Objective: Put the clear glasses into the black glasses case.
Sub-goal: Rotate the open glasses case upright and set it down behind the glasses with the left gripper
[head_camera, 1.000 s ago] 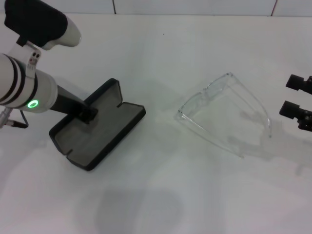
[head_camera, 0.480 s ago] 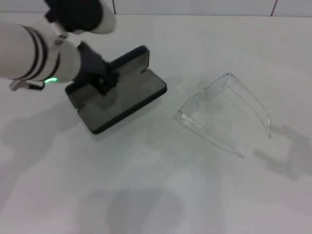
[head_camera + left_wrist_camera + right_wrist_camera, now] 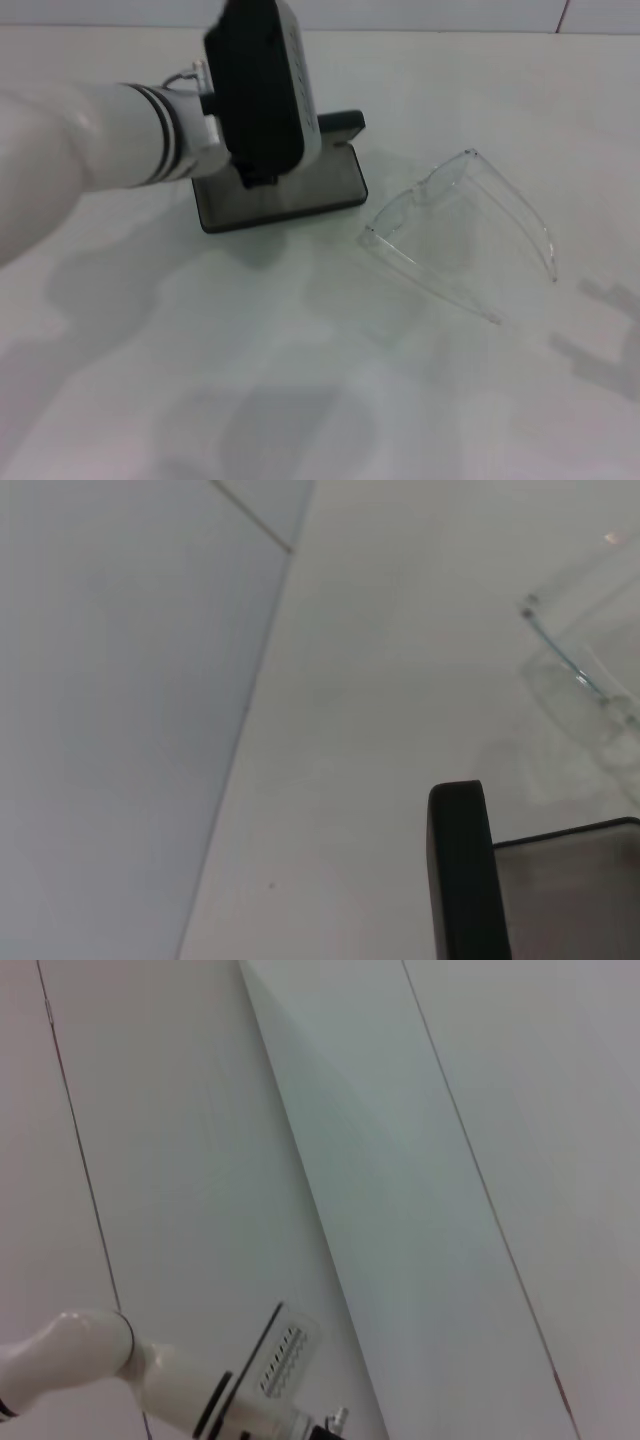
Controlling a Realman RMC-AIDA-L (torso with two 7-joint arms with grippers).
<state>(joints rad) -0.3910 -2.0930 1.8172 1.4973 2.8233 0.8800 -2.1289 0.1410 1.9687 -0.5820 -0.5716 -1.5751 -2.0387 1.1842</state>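
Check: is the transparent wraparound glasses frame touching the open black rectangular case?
Apart. The head view shows bare table between the clear glasses and the black case.

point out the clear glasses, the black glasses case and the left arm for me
clear glasses point(image 3: 470, 232), head view, on the lens
black glasses case point(image 3: 300, 190), head view, on the grey lining
left arm point(image 3: 110, 140), head view, on the white forearm
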